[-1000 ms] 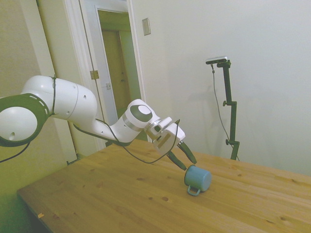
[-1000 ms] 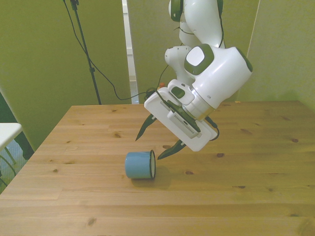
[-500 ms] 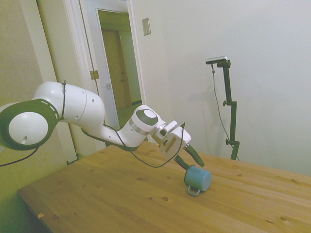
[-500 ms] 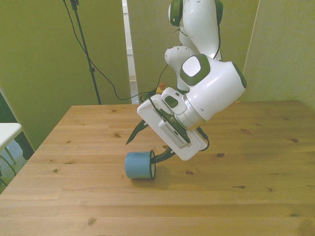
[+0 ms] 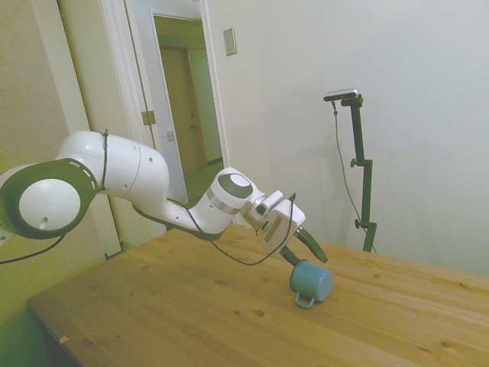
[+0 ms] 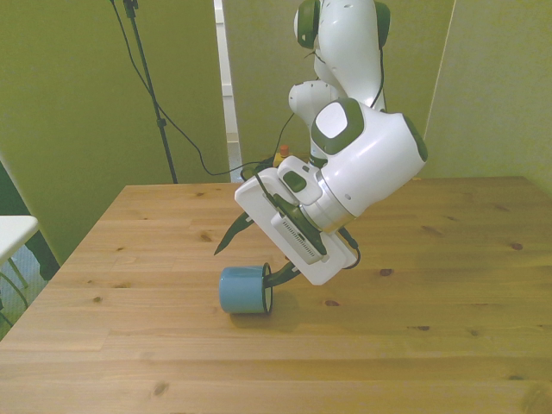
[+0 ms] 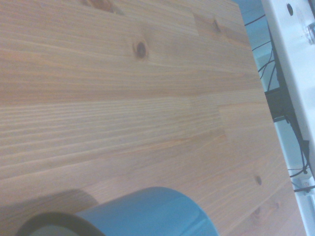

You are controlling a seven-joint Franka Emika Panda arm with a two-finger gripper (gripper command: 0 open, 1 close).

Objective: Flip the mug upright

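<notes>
Since a second ago, arm dropped lower and slid toward front view's left — one finger now at mug's rim, other out past its upper side. My gripper (image 6: 250, 256) spread wide, clamping nothing. Mug (image 6: 244, 290) unmoved, lying on side just left of centre in front view, mouth toward front view's right; handle (image 5: 304, 301) low against wood in side view. Wooden table (image 6: 448, 293) — knotty planks, wrist view shows grain beyond mug (image 7: 142, 215). Pale wall, open doorway (image 5: 183, 99) upper left of side view.
</notes>
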